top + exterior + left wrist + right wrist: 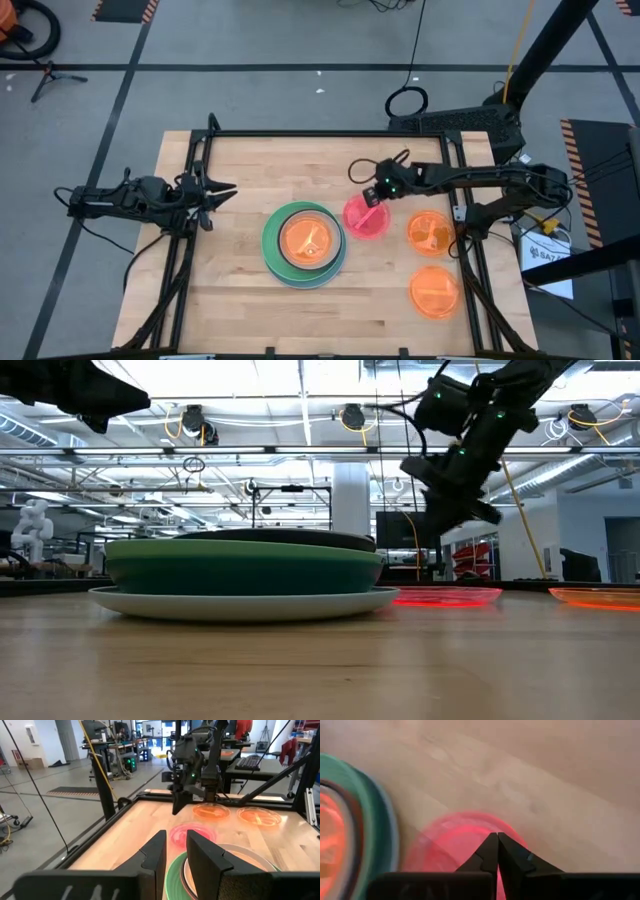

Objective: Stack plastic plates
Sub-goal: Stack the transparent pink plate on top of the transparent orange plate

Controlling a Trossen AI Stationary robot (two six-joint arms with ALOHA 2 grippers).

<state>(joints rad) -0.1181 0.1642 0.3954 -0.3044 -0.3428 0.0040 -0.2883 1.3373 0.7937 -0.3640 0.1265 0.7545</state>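
The stack of plates (304, 243) sits near the middle of the wooden table (240, 300). It is made of round, smooth plastic discs: a pale plate at the base, a green one above it, a dark grey rim over that, and a translucent orange plate on top. In the low view the stack (243, 575) lies flat and level, with the pale bottom plate wider than the green one.

Just to its right lies a small translucent pink plate (365, 217), flat on the table. Farther right, two translucent orange plates (431, 231) and (434, 292) lie apart from each other near the table's right edge.

The right gripper (372, 199) hangs over the pink plate (462, 845); its fingers are pressed together and hold nothing. The left gripper (222, 192) waits at the left edge of the table, clear of the plates, its fingers (154, 857) parted with a gap between them and nothing in it.

The table is light butcher-block wood inside a black metal frame (330, 133). Around it is grey floor with black tape lines (120, 95). The low view shows a workshop with ceiling lights and desks behind.
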